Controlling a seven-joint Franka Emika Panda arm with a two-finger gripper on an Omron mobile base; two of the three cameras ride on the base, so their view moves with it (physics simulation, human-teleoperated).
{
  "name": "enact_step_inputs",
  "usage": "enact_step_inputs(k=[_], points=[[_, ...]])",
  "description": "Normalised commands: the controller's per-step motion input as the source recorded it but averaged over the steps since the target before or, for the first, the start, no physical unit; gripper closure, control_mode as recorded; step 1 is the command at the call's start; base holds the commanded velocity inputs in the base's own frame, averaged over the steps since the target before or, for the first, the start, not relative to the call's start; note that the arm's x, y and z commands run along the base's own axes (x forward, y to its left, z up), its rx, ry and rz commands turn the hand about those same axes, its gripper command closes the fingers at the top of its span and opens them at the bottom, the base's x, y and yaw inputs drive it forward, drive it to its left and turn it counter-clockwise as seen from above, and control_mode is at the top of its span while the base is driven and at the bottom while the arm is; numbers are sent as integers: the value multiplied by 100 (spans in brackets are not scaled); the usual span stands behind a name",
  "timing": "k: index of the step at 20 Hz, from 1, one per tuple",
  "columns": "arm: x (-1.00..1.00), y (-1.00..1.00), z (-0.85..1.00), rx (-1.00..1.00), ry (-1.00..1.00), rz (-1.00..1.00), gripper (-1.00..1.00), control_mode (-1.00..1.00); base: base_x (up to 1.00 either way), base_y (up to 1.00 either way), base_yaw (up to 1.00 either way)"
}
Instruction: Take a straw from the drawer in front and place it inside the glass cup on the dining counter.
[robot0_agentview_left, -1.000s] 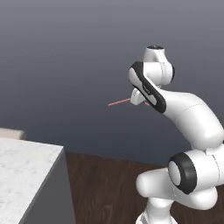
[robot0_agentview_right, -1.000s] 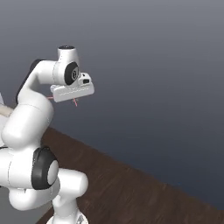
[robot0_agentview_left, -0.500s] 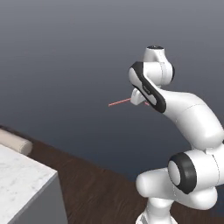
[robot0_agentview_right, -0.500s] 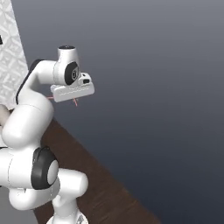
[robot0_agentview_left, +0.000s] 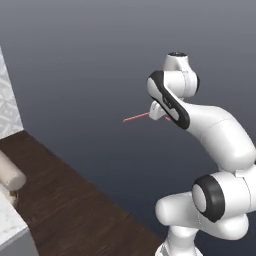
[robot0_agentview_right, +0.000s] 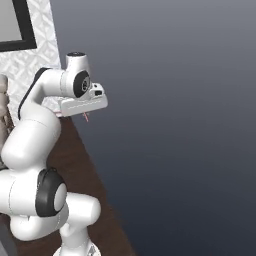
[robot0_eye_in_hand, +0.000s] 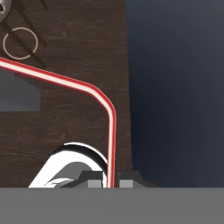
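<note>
We see hand (robot0_eye_in_hand: 109, 183) pinched shut on straw (robot0_agentview_left: 137, 117), carried high above wood floor (robot0_agentview_left: 65, 200), sticking out sideways from arm, likely in transit toward desk.

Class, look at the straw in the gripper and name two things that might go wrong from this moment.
1. The gripper pinches the straw at one end, so most of its length juts out; it may slip or swivel while carried.
2. That free end might knock something as the arm swings, and aiming such a long tip into a cup would be tricky.
</note>
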Motion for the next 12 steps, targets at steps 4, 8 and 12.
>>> enact_step_inputs(k=[4, 8, 12], points=[[0, 0, 0, 0, 0, 0, 100, 100, 100, -31, 50], [0, 0, 0, 0, 0, 0, 100, 100, 100, -13, 55], [0, 0, 0, 0, 0, 0, 100, 100, 100, -4, 55]])
